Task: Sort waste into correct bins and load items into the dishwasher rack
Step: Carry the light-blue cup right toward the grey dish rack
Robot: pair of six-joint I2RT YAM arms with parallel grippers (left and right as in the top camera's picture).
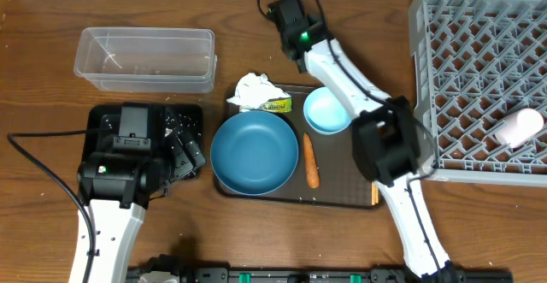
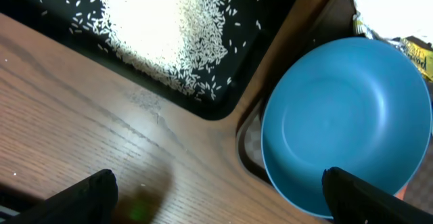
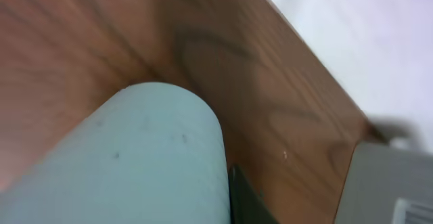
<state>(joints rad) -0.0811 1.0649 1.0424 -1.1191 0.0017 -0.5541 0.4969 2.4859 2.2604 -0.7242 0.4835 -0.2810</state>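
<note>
Although the overhead view hides its fingertips, the right gripper (image 1: 286,14) is pressed together at the upper middle of the frame. It ends a white arm that crosses the upper right rim of the small round light-blue bowl (image 1: 323,112). That bowl sits at the upper right of the flat brown serving tray (image 1: 342,185), centre frame.

The right wrist view shows a blurred pale blue-green rounded surface (image 3: 135,163) at lower left. Whether the jaws pinch it cannot be told.

The left gripper (image 2: 218,176) is spread wide beside the large round teal-blue bowl (image 2: 345,122).

The step in hand is probably moving the pale blue-green item to the large grey lattice-bottomed plastic crate (image 1: 479,52), far right. To do it well, confirm a firm rim pinch and lift clear of the tray lip. Set the item down apart from the white cup (image 1: 520,127) at the crate's lower right.
</note>
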